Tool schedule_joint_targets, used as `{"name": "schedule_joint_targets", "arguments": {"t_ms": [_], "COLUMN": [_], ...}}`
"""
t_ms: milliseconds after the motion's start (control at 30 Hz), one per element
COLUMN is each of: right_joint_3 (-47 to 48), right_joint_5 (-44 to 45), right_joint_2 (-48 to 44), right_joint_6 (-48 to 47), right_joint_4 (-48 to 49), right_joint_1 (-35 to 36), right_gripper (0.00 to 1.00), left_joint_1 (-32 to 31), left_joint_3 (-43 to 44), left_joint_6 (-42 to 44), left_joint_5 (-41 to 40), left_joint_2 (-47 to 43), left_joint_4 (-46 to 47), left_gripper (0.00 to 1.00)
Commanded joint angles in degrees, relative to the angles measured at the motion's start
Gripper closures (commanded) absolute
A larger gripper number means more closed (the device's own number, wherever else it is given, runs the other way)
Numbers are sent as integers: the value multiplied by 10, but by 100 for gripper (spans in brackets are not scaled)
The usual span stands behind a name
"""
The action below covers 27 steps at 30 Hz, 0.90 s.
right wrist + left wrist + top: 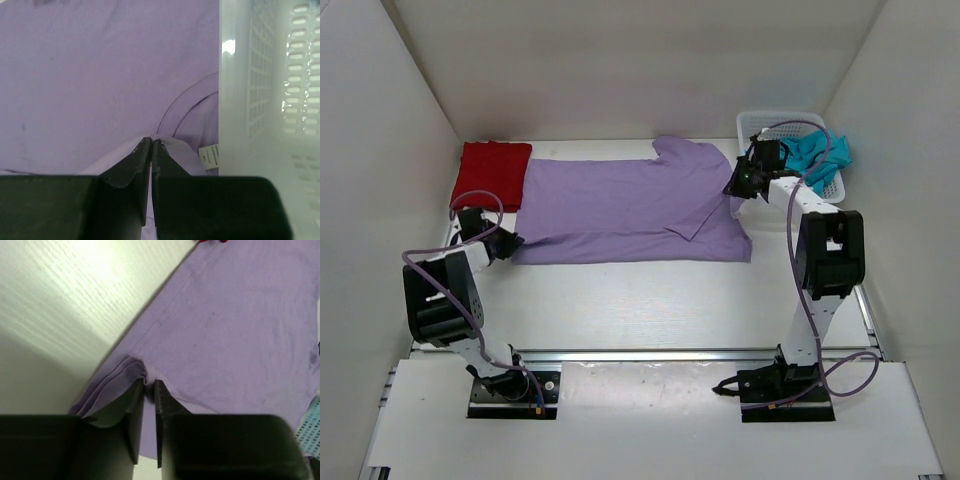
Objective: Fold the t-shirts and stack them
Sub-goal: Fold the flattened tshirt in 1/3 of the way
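Note:
The lavender t-shirt [620,205] lies spread flat across the middle of the table. My left gripper [508,243] is low at its near left corner. In the left wrist view that gripper [149,384] stands nearly closed, with a pucker of the lavender hem [235,315] pinched between the tips. At the shirt's right end, by the collar, my right gripper [735,187] is shut on a raised fold of lavender cloth [100,75], as the right wrist view of it [151,141] shows. The red t-shirt [492,172] lies folded at the back left. The teal t-shirt [815,155] hangs in the basket.
A white mesh basket [775,122] stands at the back right, its wall [260,100] close beside the right gripper. White walls enclose the table on three sides. A rail runs along the near edge by the arm bases.

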Motion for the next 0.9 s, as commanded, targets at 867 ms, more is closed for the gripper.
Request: {"name": "schedule_joint_targets", "arguments": {"t_ms": [867], "right_joint_3": [-453], "right_joint_5": [11], "right_joint_2": [-330], "right_joint_6": [108], "right_joint_4": [180], "right_joint_1": [-57], "right_gripper": [75], "left_joint_1": [22], "left_joint_3": [-158], "left_joint_6": [2], "left_joint_5": [9], "left_joint_2": [-140], "left_joint_4": [14], "left_gripper": [54]}}
